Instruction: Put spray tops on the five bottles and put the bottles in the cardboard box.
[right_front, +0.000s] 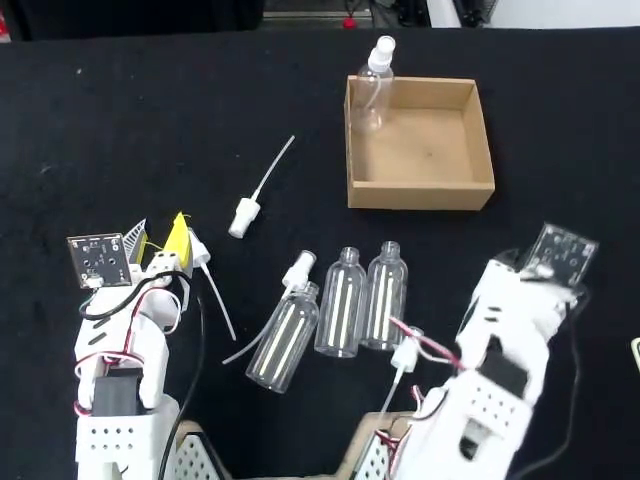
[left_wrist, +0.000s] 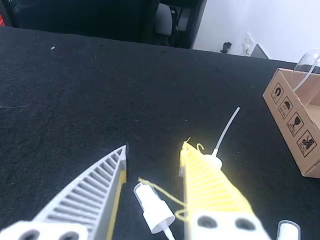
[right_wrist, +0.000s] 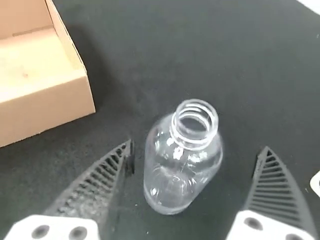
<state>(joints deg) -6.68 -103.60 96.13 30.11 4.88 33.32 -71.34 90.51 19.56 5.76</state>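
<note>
High view gives you the score: one capped bottle (right_front: 372, 95) stands in the upper left corner of the cardboard box (right_front: 420, 195), itself upper right of centre. Three more lie at lower centre. The middle bottle (right_front: 340, 305) and right-hand bottle (right_front: 384, 295) have bare necks. The left-hand bottle (right_front: 285, 340) has a spray head at its neck, but whether it is seated is unclear. A loose spray top (right_front: 244, 216) lies left of the box.

Your left gripper (left_wrist: 154, 146) is spread apart, with another spray top (left_wrist: 150, 205) lying between its fingers. Your right gripper (right_wrist: 197, 146) is spread wide astride an uncapped bottle (right_wrist: 182, 170), clear of it. By my judgement, four bottles remain.

The box side carries small black handling pictograms, with no legible words.
</note>
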